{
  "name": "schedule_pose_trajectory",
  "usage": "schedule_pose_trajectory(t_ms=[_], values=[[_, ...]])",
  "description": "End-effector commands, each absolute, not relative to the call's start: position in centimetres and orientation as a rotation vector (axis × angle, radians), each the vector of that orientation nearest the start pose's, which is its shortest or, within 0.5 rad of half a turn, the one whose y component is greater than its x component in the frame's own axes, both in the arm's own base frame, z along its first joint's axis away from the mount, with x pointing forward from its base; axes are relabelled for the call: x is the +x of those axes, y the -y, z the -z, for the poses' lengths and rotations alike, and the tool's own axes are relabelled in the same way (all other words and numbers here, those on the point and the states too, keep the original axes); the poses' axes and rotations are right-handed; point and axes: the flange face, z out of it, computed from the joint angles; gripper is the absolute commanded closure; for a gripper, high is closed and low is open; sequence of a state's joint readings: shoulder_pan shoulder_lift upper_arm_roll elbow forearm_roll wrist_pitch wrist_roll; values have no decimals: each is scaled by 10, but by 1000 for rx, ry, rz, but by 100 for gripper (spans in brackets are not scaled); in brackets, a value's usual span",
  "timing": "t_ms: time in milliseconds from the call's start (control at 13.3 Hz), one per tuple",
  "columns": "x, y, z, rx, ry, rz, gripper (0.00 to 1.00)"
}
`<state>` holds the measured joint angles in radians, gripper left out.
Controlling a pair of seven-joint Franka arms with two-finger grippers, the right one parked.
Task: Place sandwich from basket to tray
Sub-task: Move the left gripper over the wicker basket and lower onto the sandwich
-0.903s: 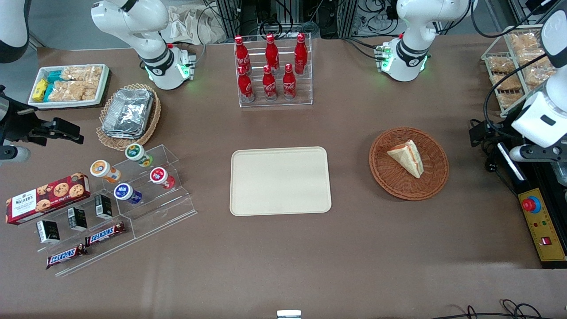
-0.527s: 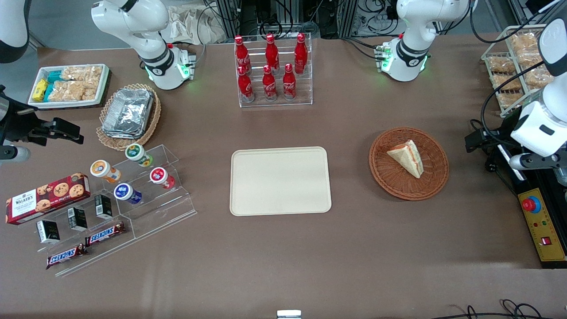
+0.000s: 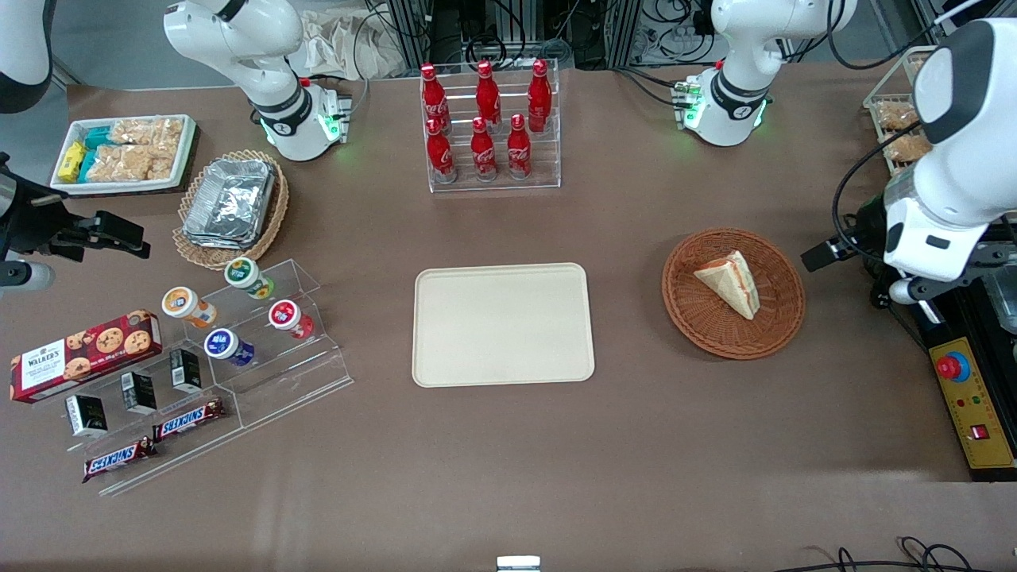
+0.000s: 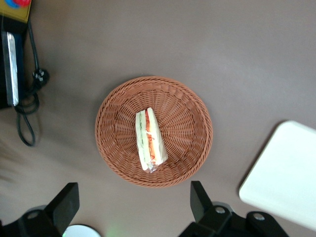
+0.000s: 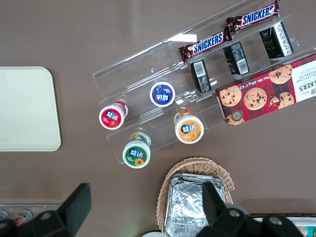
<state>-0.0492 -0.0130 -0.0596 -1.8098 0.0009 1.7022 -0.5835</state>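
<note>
Tray (image 3: 503, 324): bare, on the surface (image 3: 636, 445), open room all round.
Sandwich (image 3: 729, 283): in basket (image 3: 703, 330); filling edge clear from wrist camera (image 4: 150, 140).
End effector (image 4: 133, 205): fingers (image 4: 66, 202) apart, above the basket, well in from the surface's edge.

My claw (image 4: 131, 207) hangs above the basket (image 3: 786, 306), fingers spread wide. Air over the sandwich (image 3: 731, 284) is free. Bare tabletop (image 3: 628, 318) between basket and tray (image 3: 445, 365). Tray surface bare. Bottle rack (image 3: 491, 127) stands well apart.
</note>
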Motion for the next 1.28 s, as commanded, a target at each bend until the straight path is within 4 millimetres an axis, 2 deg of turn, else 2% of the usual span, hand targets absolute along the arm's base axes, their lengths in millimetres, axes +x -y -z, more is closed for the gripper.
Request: schedule_pose_trajectory(t_ms=[0, 75, 151, 376, 602, 828, 1204], values=[[489, 64, -491, -2956, 994, -45, 0], [476, 67, -469, -2935, 1039, -43, 0], [471, 71, -453, -2924, 1036, -61, 0], [463, 70, -419, -2892, 1111, -68, 0], [461, 69, -368, -2896, 1174, -12, 0], [464, 90, -325, -2877, 1237, -5, 0], [444, 87, -265, -2888, 1229, -6, 0]])
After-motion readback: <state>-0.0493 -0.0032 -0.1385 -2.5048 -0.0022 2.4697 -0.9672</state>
